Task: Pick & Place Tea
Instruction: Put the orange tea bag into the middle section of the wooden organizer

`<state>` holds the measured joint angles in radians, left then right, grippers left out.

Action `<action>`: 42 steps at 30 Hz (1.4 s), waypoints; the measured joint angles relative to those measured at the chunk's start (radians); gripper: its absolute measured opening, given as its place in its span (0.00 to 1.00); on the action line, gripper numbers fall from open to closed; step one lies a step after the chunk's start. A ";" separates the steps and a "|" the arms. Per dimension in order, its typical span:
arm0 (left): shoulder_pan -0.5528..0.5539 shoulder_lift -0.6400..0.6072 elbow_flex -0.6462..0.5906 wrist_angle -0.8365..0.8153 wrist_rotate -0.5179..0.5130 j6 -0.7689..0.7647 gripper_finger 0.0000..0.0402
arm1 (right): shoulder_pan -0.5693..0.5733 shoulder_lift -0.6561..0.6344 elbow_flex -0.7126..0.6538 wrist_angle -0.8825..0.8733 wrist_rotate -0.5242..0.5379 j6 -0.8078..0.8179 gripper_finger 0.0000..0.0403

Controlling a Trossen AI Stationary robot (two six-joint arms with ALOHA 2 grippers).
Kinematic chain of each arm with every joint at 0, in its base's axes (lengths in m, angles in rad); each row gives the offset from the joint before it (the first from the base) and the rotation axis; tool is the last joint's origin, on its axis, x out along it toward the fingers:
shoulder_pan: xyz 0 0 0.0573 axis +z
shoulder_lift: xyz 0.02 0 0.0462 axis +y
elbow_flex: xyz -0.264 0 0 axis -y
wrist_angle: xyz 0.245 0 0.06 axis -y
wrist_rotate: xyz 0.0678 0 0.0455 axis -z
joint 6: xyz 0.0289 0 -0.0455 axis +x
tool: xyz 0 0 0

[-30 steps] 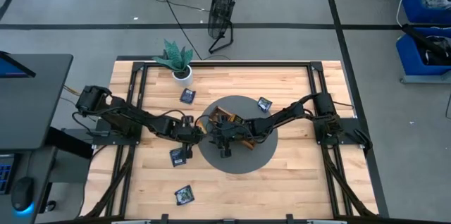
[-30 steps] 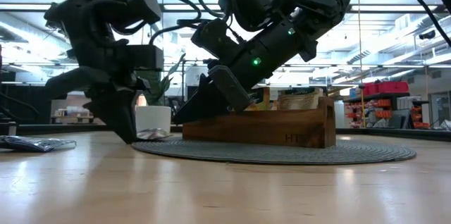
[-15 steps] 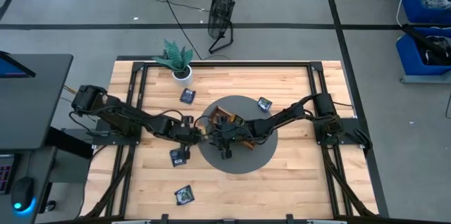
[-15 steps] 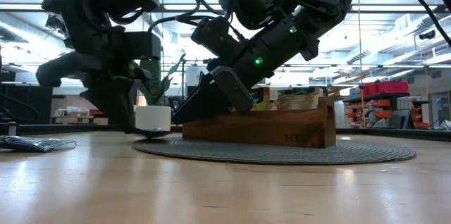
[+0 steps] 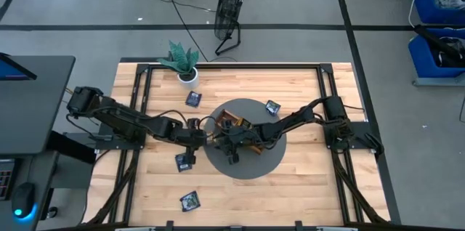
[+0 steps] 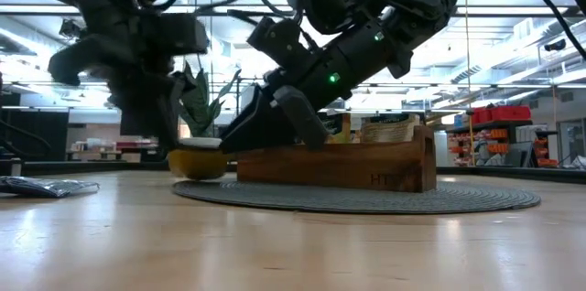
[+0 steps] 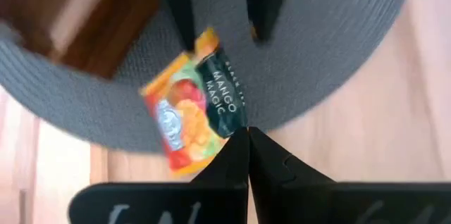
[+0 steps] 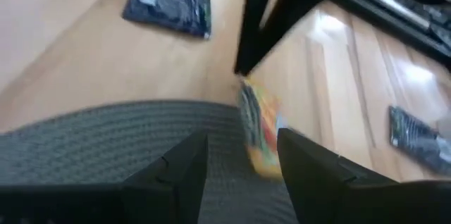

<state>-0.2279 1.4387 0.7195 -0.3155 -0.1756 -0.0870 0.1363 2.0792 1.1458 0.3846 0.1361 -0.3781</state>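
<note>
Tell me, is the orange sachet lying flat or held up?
Held up: the left gripper pinches one corner of the sachet, hanging edge-on.

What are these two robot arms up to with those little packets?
The left gripper has its fingers shut on an orange-yellow tea sachet, holding it at the edge of the round grey mat. The right gripper waits open just beside it, in front of the wooden tray on the mat. Several dark sachets lie scattered on the table.
</note>
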 joint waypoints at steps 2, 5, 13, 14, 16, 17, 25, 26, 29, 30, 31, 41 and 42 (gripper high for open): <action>0.000 -0.011 0.001 0.007 0.001 0.002 0.00 | 0.003 0.000 0.000 0.012 -0.009 -0.009 0.45; 0.000 -0.028 0.001 0.005 0.004 0.005 0.00 | 0.005 0.000 0.000 0.013 -0.013 -0.009 0.45; 0.000 -0.034 0.001 0.010 0.005 0.005 0.00 | 0.004 0.000 0.000 0.019 -0.013 0.008 0.43; 0.000 -0.034 0.001 0.011 0.005 0.005 0.00 | 0.004 0.000 0.000 0.020 -0.013 0.013 0.42; -0.001 -0.034 0.001 0.011 0.005 0.005 0.00 | 0.002 0.000 0.000 0.015 -0.013 0.022 0.39; -0.001 -0.034 0.001 0.011 0.005 0.005 0.00 | 0.002 0.000 0.000 0.010 -0.013 0.026 0.37; 0.000 -0.034 0.001 0.026 0.005 0.019 0.00 | -0.001 0.000 0.000 -0.003 0.013 0.056 0.12; 0.000 -0.034 0.001 0.032 0.004 0.020 0.00 | -0.001 0.000 0.000 -0.003 0.014 0.056 0.07; -0.001 -0.034 0.001 0.036 -0.012 0.028 0.02 | -0.001 0.000 0.000 -0.001 0.025 0.062 0.02; -0.001 -0.034 0.001 0.037 -0.021 0.029 0.04 | -0.001 0.000 0.000 0.000 0.035 0.069 0.02; 0.000 -0.034 0.001 0.038 -0.026 0.033 0.05 | -0.001 -0.004 0.000 -0.005 0.040 0.071 0.01; 0.000 -0.098 -0.002 0.042 -0.058 0.048 0.28 | 0.006 -0.133 0.001 -0.160 0.068 0.123 0.00; 0.000 -0.113 -0.007 0.066 -0.074 0.052 0.29 | 0.008 -0.149 0.001 -0.186 0.071 0.136 0.00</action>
<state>-0.2279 1.3255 0.7126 -0.2499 -0.2496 -0.0347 0.1442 1.9303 1.1469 0.1981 0.2069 -0.2423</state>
